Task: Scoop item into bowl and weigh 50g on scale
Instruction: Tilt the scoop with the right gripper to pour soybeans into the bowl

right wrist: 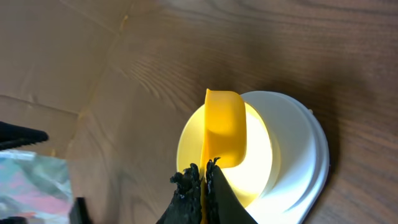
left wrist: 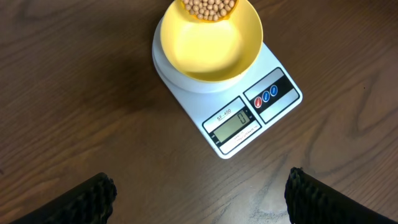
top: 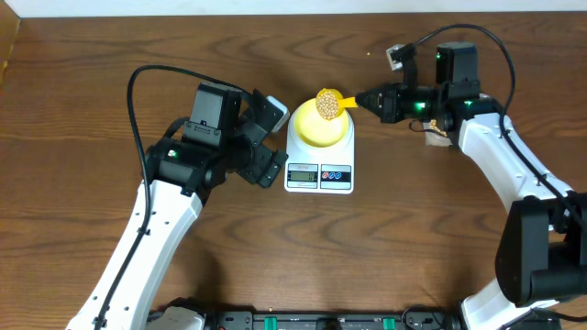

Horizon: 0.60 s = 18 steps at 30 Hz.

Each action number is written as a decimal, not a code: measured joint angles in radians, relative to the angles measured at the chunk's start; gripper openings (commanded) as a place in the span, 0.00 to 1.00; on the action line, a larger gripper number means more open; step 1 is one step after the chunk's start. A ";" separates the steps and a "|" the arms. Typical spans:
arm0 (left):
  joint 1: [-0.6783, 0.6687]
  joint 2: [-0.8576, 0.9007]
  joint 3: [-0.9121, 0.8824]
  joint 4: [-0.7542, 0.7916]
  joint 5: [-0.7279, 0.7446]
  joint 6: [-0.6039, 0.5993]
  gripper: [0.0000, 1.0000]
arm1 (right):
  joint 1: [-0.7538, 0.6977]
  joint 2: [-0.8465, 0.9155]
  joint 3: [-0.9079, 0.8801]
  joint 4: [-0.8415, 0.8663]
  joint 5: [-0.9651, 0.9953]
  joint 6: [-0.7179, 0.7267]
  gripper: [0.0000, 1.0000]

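The white scale (top: 319, 172) stands mid-table with the pale yellow bowl (top: 321, 131) on it; the bowl looks empty in the left wrist view (left wrist: 208, 46). My right gripper (top: 370, 98) is shut on the handle of the bright yellow scoop (top: 330, 103), which holds a heap of beige beans (top: 327, 104) over the bowl's far rim. The scoop (right wrist: 225, 127) is seen from behind in the right wrist view, above the bowl (right wrist: 261, 158). The beans (left wrist: 208, 7) show at the top of the left wrist view. My left gripper (left wrist: 199, 193) is open and empty, left of the scale (left wrist: 249, 121).
A small tan and white object (top: 437, 137) lies by my right arm. A foil-like bag (right wrist: 31, 186) and a pale mat (right wrist: 56, 56) show at the left of the right wrist view. A light strip runs along the table's far edge (top: 275, 7).
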<state>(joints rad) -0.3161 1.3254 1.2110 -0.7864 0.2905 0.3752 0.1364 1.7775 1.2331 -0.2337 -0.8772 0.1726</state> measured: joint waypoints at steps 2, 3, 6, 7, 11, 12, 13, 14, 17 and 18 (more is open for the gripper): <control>0.000 0.000 0.000 0.000 0.000 0.000 0.89 | 0.010 0.000 0.000 0.000 0.018 -0.027 0.01; 0.000 0.000 0.000 0.000 0.000 0.000 0.89 | 0.015 0.000 0.000 0.000 0.030 -0.037 0.01; 0.000 0.000 0.000 0.000 0.000 0.000 0.89 | 0.031 0.000 0.000 0.000 0.068 -0.056 0.01; 0.000 0.000 0.000 0.000 0.000 0.000 0.89 | 0.036 0.000 0.000 0.000 0.081 -0.060 0.01; 0.000 0.000 0.000 0.000 0.000 0.000 0.89 | 0.050 0.000 0.000 0.000 0.115 -0.072 0.01; 0.000 0.000 0.000 0.000 0.000 0.000 0.89 | 0.052 0.000 0.000 0.000 0.120 -0.077 0.01; 0.000 0.000 0.000 0.000 0.000 0.000 0.89 | 0.055 0.000 0.000 0.000 0.125 -0.082 0.01; 0.000 0.000 0.000 0.000 0.000 0.000 0.89 | 0.057 0.000 0.000 0.000 0.130 -0.088 0.01; 0.000 0.000 0.000 0.000 0.000 0.000 0.89 | 0.058 0.000 0.000 0.000 0.137 -0.098 0.01; 0.000 0.000 0.000 0.000 0.000 0.000 0.89 | 0.058 0.000 0.000 0.000 0.138 -0.100 0.01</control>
<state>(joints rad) -0.3161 1.3258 1.2110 -0.7864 0.2905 0.3752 0.1944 1.7775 1.2331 -0.2337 -0.7391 0.0723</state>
